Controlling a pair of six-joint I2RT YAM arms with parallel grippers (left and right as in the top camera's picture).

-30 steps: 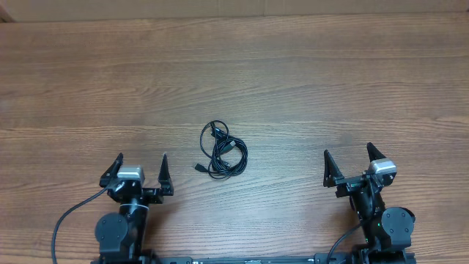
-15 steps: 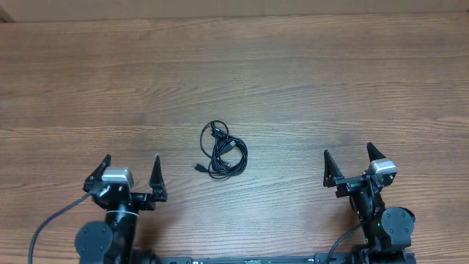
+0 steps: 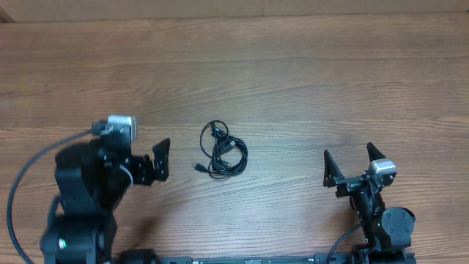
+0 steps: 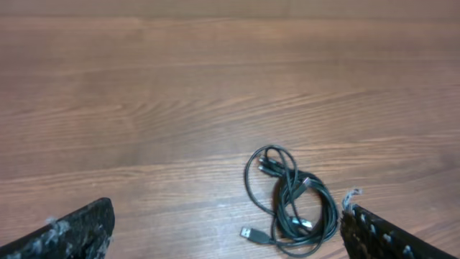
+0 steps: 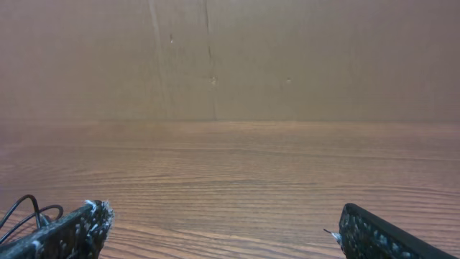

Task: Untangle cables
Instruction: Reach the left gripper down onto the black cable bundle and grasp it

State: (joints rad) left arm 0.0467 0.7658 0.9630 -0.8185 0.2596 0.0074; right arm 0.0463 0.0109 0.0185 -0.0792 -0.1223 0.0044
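Nearest to us, along the near edge of the table, we see the two arms. The right gripper is on the right, with its two dark fingers spread wide and aimed at the far edge. Its own wrist camera shows only bare wood between the tips, so it grips nothing. The left gripper is on the left. From overhead the arm's body covers much of it, and we make out only one finger clearly. The left wrist camera shows both fingers in the lower corners of its picture, set wide apart with nothing held between them. A thick black wire curves off the left arm toward the near edge.

A little farther out lie the cables, a small black tangle flat on the wood near the middle of the table. Their loops overlap, and one small plug sticks out on the near left side. The tangle is near the left gripper, to its right, and nothing touches it; it is well apart from the right gripper. In the left wrist view it lies ahead, between the fingers and closer to the right-hand one. In the right wrist view we catch only a bit of loop at the lower left, beside the finger there.

Beyond that we see wood grain running to the far edge, where a plain brown wall rises.
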